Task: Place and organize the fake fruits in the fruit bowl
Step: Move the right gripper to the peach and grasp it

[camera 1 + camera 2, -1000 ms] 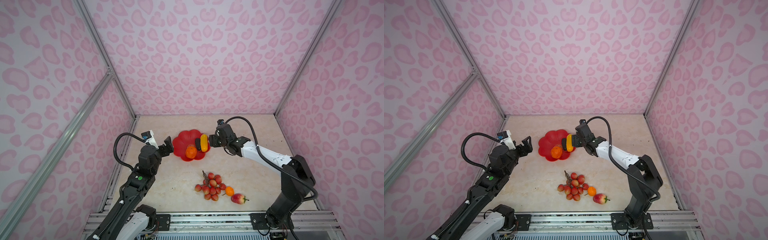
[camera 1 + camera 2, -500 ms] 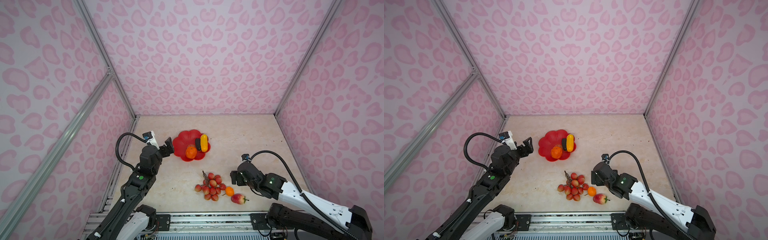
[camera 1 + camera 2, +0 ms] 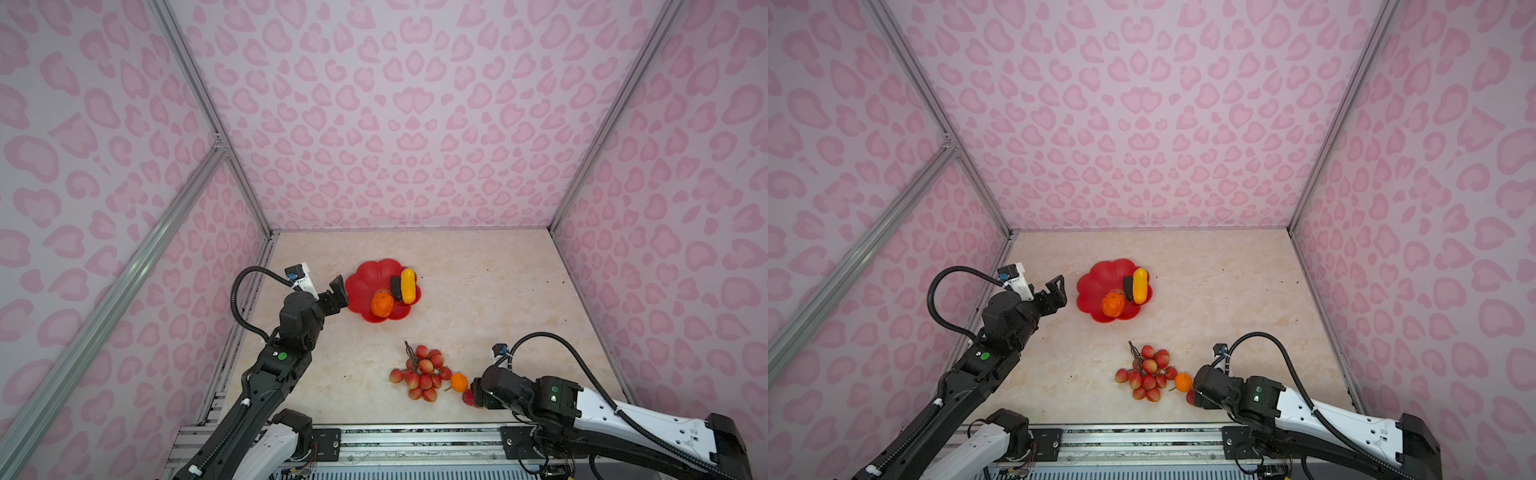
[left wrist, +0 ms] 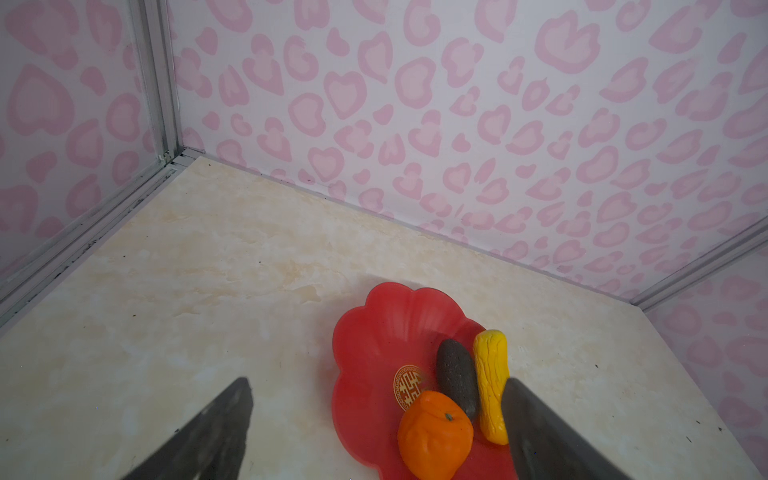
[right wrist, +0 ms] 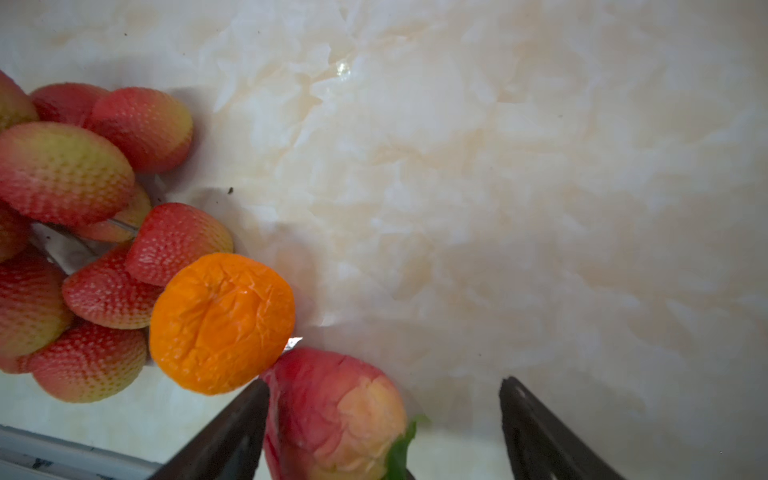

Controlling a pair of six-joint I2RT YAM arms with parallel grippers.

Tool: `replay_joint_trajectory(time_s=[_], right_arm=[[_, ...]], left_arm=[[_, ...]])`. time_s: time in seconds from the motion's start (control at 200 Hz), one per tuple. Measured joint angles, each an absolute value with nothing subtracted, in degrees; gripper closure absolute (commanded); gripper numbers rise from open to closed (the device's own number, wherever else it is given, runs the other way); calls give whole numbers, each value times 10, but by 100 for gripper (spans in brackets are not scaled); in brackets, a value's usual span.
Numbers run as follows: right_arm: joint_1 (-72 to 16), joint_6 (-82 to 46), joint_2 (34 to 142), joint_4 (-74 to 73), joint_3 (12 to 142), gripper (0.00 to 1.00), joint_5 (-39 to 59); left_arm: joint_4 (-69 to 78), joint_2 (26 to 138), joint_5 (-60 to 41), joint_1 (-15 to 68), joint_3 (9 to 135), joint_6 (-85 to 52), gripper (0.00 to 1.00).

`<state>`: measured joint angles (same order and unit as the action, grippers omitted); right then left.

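About half the job looks done: the shallow glossy red scalloped fruit bowl (image 3: 365, 282), toward the left edge of the pale marbled desk (image 3: 498, 291), holds the large plastic orange (image 3: 382, 304), the dark avocado (image 3: 395, 288) and the yellow oblong fruit (image 3: 408, 285). Three fruits are left outside it, near the desk's front edge: the red lychee bunch on its brown stem (image 3: 422, 376), the small orange (image 3: 459, 382) touching it, and the red peach (image 5: 336, 415). The right claw (image 5: 383, 381) is low over the peach, jaws wide on either side and not clamped; one jaw may be brushing it, though the close view is too dim to be sure. The left claw (image 4: 377, 380) hangs wide and empty beside the bowl's left rim.
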<state>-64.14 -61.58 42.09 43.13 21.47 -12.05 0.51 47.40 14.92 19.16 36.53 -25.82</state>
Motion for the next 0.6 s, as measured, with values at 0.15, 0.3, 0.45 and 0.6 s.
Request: replay_joint_trajectory(time_s=[0.15,0.3,0.45,0.6], right_arm=[[-643,-631,437,402,195,47,-115],[-643,-639,455,378,196,71,-115],[-643,-638,453,381,209,85,-116],[-638,-629,414,425,258,94,-152]], left_arm=[[5,474,148,191,365,-259,6],[5,474,148,191,365,-259,6],[5,476,148,191,365,-259,6],[6,481,148,191,365,-259,6]])
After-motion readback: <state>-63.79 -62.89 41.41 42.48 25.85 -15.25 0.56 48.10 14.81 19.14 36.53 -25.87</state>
